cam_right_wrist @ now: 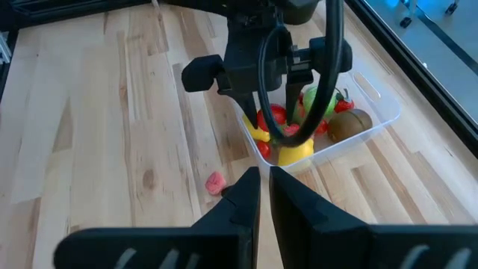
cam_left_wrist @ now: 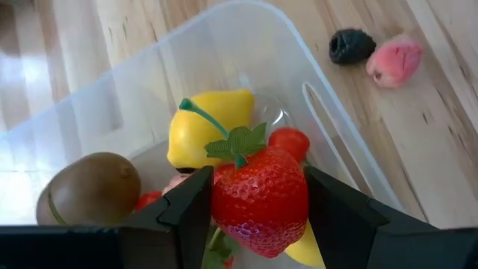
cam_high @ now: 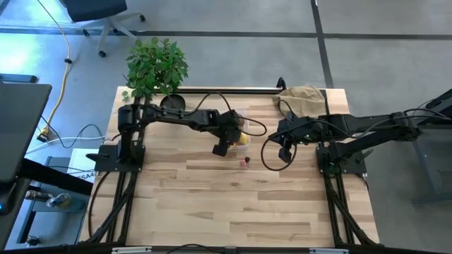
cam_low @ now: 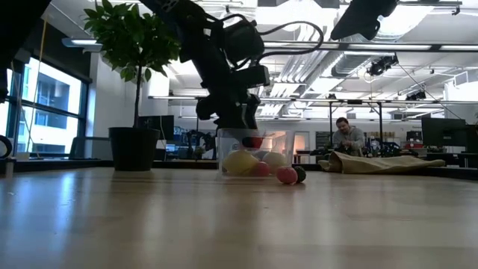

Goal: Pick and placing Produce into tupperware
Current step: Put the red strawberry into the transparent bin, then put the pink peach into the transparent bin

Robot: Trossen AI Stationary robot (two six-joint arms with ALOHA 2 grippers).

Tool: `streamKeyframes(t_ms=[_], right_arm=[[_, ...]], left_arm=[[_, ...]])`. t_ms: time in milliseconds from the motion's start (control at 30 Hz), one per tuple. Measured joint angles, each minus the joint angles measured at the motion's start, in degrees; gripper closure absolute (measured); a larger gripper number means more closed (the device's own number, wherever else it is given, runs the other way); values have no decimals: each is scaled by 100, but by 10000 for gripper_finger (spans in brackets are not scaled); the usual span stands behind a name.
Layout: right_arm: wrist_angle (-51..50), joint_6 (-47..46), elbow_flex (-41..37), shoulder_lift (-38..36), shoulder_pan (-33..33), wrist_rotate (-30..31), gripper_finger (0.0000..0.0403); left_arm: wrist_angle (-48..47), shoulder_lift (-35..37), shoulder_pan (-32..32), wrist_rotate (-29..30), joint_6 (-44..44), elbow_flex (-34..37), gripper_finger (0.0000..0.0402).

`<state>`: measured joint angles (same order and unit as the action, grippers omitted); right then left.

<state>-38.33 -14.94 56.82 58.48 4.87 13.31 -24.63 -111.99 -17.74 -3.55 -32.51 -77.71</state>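
The clear tupperware (cam_left_wrist: 224,45) stands on the wood table and holds a yellow lemon (cam_left_wrist: 205,127), a brown kiwi (cam_left_wrist: 93,187) and small red pieces. It also shows in the right wrist view (cam_right_wrist: 373,101). My left gripper (cam_left_wrist: 258,198) is over the tub, holding a red strawberry (cam_left_wrist: 261,202). A pink berry (cam_left_wrist: 394,60) and a black berry (cam_left_wrist: 352,45) lie on the table just outside the tub. My right gripper (cam_right_wrist: 265,190) hovers to the tub's right, shut and empty; the high view shows it too (cam_high: 284,152). My left gripper pinches the strawberry's two sides (cam_left_wrist: 224,198) between its two fingers. The fingers come from above, pointing down into the tub. The strawberry's green leafy top (cam_left_wrist: 239,142) faces the wrist. It sits over the produce in the tub; whether it touches that produce I cannot tell.
A leafy potted plant (cam_high: 155,67) stands at the far left corner. A tan cloth bag (cam_high: 304,99) lies at the far right. A black bar (cam_high: 226,90) runs along the far edge. A person (cam_low: 347,134) sits in the room behind. Bare wood stretches toward the near edge (cam_high: 233,212).
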Motion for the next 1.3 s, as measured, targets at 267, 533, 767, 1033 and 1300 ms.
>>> streamKeyframes(t_ms=[267, 533, 767, 1033, 1300], right_arm=[[0, 0, 0, 2, 0, -1, 379], [0, -1, 0, 1, 0, -1, 379], [0, -2, 0, 2, 1, 1, 379], [0, 0, 0, 0, -1, 1, 379], [0, -1, 0, 1, 0, -1, 379]], left_arm=[[104, 2, 0, -22, 148, 0, 213], [97, 2, 11, 68, 111, 0, 156], [99, 6, 11, 120, -9, 0, 134], [91, 279, 11, 214, -6, 0, 150], [53, 889, 26, 246, 438, 0, 168]])
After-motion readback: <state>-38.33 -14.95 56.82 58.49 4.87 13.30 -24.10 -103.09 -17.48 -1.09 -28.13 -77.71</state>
